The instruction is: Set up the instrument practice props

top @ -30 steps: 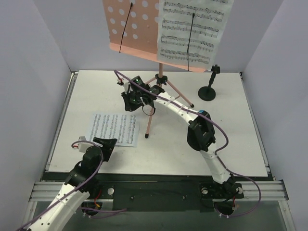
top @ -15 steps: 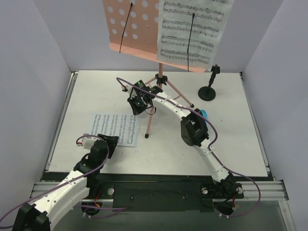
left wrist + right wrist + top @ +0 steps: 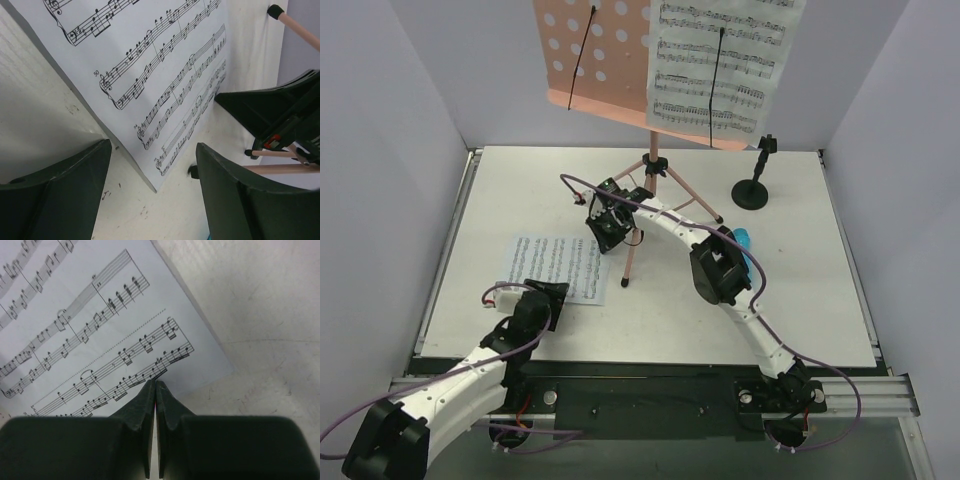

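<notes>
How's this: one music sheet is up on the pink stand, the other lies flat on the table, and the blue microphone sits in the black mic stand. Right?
Not quite. The blue microphone lies on the table beside the right arm, apart from the black mic stand, whose clip is empty. The top external view shows it. The rest is right.

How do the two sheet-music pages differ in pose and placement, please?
The page on the stand leans upright against the pink music stand, under a thin black clip; the page on the table lies flat and unclipped. Both are white and printed with music.
</notes>
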Robot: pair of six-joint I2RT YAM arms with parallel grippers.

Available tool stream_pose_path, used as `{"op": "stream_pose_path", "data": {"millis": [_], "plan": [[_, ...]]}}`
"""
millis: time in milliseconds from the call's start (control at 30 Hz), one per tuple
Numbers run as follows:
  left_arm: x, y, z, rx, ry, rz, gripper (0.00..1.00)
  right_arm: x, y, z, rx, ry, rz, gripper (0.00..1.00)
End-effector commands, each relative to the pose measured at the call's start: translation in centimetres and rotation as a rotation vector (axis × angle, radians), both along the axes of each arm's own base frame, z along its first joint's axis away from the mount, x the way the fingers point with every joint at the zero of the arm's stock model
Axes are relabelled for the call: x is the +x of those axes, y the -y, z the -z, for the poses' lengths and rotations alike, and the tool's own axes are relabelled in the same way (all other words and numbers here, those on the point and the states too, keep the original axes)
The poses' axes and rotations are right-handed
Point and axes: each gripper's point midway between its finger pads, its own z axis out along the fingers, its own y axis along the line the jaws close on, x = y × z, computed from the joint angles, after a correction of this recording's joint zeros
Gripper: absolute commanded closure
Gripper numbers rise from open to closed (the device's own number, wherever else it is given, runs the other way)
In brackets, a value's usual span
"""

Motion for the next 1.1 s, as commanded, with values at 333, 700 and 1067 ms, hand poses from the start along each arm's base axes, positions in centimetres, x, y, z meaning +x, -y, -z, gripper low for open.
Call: {"op": "stream_pose_path", "data": {"millis": [333, 700, 1067], "plan": [[1.3, -0.2, 0.3, -0.076, 0.034, -0.108, 0.31, -4.0, 0.2, 0.6, -0.010, -0.095, -0.026, 1.00], [1.8, -1.3, -0.3, 0.000, 0.053, -0.135, 0.79, -5.1, 0.3, 0.5, -0.011, -0.114, -0.042, 1.00], [2.1, -2.2, -5.2, 0.158, 0.120, -0.078, 1.00, -7.9, -1.7, -12.0, 0.139, 0.150, -0.178, 0.97]]}}
